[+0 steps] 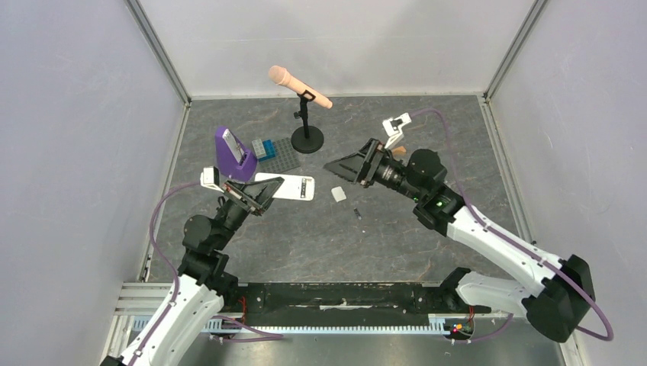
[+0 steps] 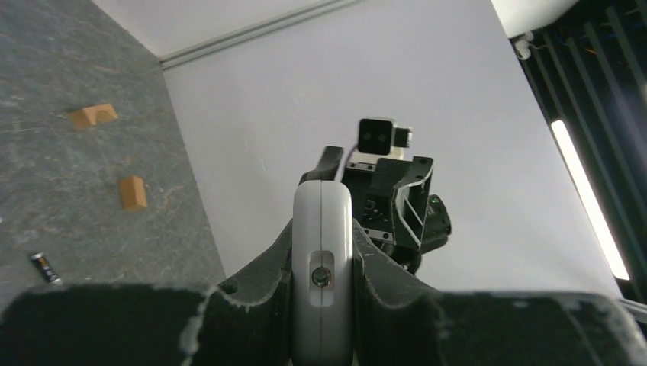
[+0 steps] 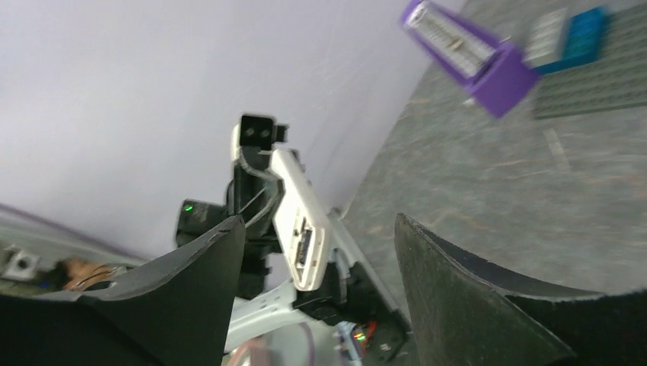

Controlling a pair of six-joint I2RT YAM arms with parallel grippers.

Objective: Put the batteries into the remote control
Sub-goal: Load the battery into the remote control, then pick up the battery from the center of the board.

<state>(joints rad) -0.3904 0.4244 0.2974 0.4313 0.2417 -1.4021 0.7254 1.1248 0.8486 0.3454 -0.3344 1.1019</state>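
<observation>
While the left gripper [image 2: 322,293] clamps the remote control [image 2: 322,244], the right gripper [image 3: 319,223] stands wide, empty; one battery [image 1: 357,213], seemingly, lies on the tabletop [image 1: 397,240].

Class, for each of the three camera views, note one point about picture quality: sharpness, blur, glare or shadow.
Top external: evenly lit and sharp, with only faint shadows; the remote control reads crisply. Left wrist: a strip light glares at the right edge, and the left gripper looks dark and soft up close. Right wrist: the blurriest view, the purple stand and blue block smeared.
</observation>
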